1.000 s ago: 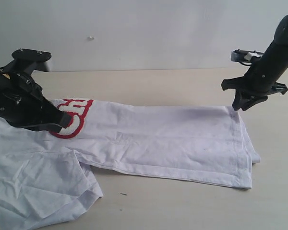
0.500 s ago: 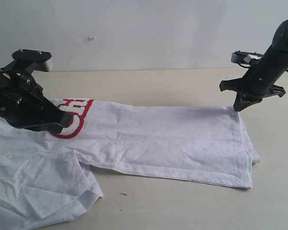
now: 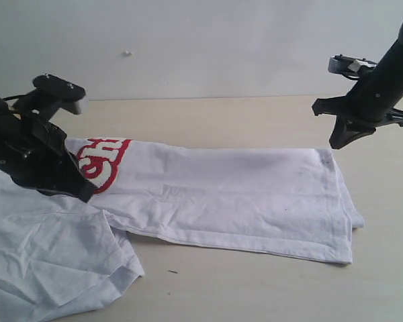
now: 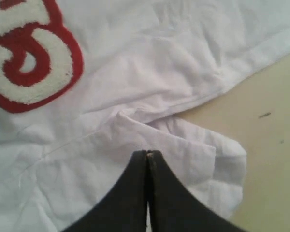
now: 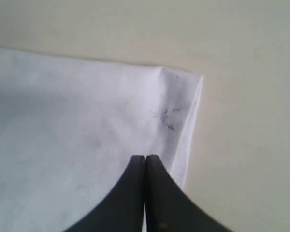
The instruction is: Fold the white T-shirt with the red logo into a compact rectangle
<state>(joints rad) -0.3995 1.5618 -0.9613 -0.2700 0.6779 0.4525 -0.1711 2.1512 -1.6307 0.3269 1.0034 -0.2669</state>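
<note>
The white T-shirt [image 3: 235, 194] lies folded lengthwise across the table, hem end at the right. One sleeve [image 3: 54, 261] spreads out at the front left. Part of the red logo [image 3: 101, 161] with its white letters shows at the left end. My left gripper [image 3: 86, 193] hangs shut just in front of the logo, over the sleeve seam, with nothing between its jaws. In the left wrist view the shut gripper [image 4: 148, 153] sits above the crumpled sleeve [image 4: 203, 159], beside the logo [image 4: 24, 63]. My right gripper [image 3: 338, 143] is shut and empty above the shirt's far right corner [image 5: 183, 87].
The beige table [image 3: 255, 114] runs bare behind the shirt up to a white wall [image 3: 201, 40]. A small dark speck [image 3: 172, 272] lies on the table in front of the shirt.
My left gripper has turned slightly but stayed close by the logo. My right gripper has risen and drifted right, away from the shirt's corner.
</note>
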